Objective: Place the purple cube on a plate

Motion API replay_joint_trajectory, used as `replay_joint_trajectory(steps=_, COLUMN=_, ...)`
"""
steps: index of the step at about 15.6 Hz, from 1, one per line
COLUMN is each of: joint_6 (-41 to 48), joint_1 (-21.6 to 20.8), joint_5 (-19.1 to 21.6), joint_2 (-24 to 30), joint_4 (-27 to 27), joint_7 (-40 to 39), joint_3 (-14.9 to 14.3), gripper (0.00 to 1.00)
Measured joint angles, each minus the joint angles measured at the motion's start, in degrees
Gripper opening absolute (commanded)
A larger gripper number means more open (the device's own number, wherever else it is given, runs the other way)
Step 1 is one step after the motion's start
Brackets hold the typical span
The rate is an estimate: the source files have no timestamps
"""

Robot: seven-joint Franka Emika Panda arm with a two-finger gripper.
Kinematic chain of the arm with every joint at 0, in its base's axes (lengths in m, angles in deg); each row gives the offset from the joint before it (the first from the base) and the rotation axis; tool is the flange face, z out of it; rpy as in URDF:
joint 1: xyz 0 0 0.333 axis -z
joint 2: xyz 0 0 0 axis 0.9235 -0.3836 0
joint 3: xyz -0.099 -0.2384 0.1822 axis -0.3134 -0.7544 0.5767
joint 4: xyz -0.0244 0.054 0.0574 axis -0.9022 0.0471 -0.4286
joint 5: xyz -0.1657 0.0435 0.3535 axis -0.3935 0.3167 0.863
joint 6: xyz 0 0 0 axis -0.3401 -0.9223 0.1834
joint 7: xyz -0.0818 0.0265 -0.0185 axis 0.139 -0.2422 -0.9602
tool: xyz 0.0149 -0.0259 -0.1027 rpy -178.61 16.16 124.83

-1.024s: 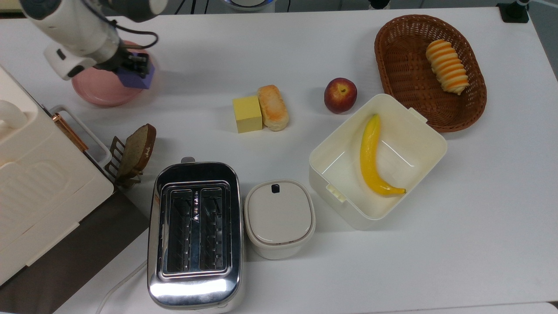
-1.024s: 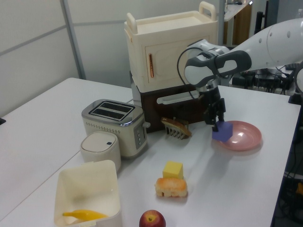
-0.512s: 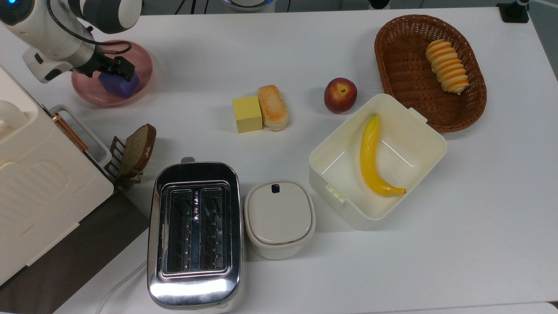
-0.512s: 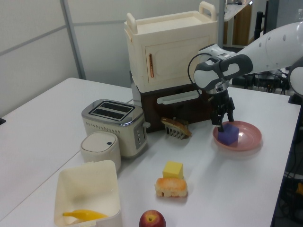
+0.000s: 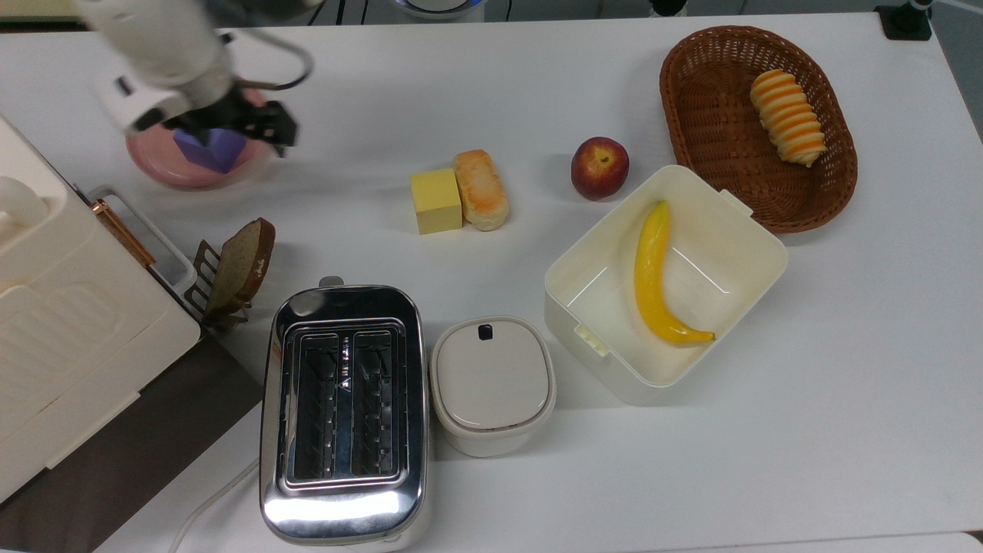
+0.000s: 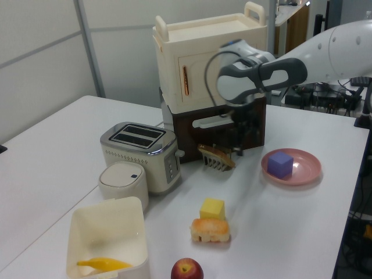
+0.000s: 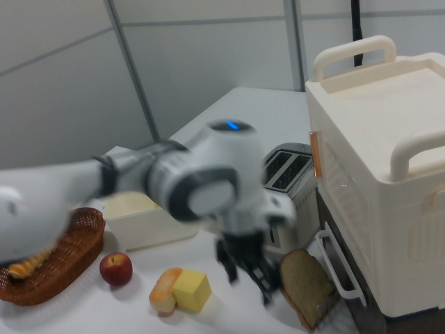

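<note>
- One small matte blue-violet cube (image 6: 280, 164) sat on the round, shallow, pale pink plate (image 6: 307, 172), clear of the fingers; placement was judged done.
- Seen from the left view, the cube rested flat near the plate's centre, upright, with one vertical edge turned toward the camera.
- No long axis applied: the cube's sides looked equal. In the top view the cube (image 5: 209, 148) lay diamond-wise, a corner pointing down the frame.
- The black two-finger gripper (image 5: 265, 128) was off the cube, fingers spread and holding nothing, above the plate's edge (image 5: 157, 170) on the top view's right.
- In the left view the gripper (image 6: 244, 136) hung to the left of the plate, raised above the table.
- Step in hand was judged the retreat after release.
- Next move called only for clearing the plate without brushing the cube or the rim.
</note>
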Motion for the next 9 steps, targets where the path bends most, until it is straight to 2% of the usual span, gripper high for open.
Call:
replay_joint_trajectory(steps=4, joint_6=0.2, joint_1=-10.6, joint_5=-0.5, joint_2=5.4, joint_4=0.0, joint_7=8.1, joint_3=0.1, gripper=1.0)
replay_joint_trajectory(steps=6, joint_6=1.3, joint_1=-14.6, joint_5=-1.5, joint_2=7.6, joint_4=0.0, joint_7=11.6, joint_3=0.1, gripper=1.0)
replay_joint_trajectory(steps=9, joint_6=3.0, joint_1=-15.3, joint_5=-1.5, joint_2=8.8, joint_4=0.0, joint_7=15.3, joint_3=0.1, gripper=1.0)
